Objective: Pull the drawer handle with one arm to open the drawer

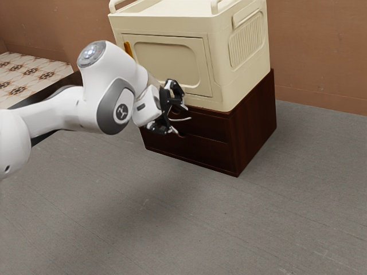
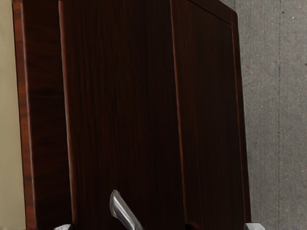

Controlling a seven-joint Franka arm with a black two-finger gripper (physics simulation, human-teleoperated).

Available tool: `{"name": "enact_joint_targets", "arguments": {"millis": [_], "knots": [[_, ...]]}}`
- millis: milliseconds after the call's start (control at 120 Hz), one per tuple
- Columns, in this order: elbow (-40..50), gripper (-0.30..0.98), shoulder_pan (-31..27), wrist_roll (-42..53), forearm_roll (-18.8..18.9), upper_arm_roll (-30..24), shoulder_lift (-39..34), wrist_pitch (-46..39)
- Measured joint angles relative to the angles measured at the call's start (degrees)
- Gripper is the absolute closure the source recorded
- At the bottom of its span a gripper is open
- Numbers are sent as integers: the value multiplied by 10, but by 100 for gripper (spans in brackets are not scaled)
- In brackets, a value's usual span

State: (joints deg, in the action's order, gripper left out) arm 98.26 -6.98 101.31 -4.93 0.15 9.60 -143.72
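Observation:
My gripper point(image 1: 175, 110) is in front of the dark brown wooden cabinet point(image 1: 253, 123), its fingers spread wide apart in the exterior view. A thin silver handle point(image 1: 182, 119) shows between the fingertips, and neither finger closes on it. In the wrist view, the tips of my gripper point(image 2: 159, 226) stand far apart, with the metal handle point(image 2: 125, 211) between them, nearer one tip. The handle is on the upper drawer front point(image 2: 120, 105), partly cut off from view. The lower drawer front point(image 2: 208, 110) lies alongside. Both fronts look flush with the cabinet.
A cream cabinet point(image 1: 221, 57) with a panelled door stands on top of the wooden one. Grey floor point(image 1: 275, 217) spreads around its base, with a brown wall point(image 1: 321, 51) behind. A patterned surface point(image 1: 26, 74) is at the exterior view's left.

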Motion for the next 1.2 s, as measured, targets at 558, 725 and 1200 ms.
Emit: {"name": "enact_joint_targets", "arguments": {"millis": [558,725,1200], "knots": [[-15,56,-17,34,-11,-1,-22,13],[-14,55,-18,38,-11,2,-24,37],[-7,54,-16,44,-11,-4,-16,64]]}}
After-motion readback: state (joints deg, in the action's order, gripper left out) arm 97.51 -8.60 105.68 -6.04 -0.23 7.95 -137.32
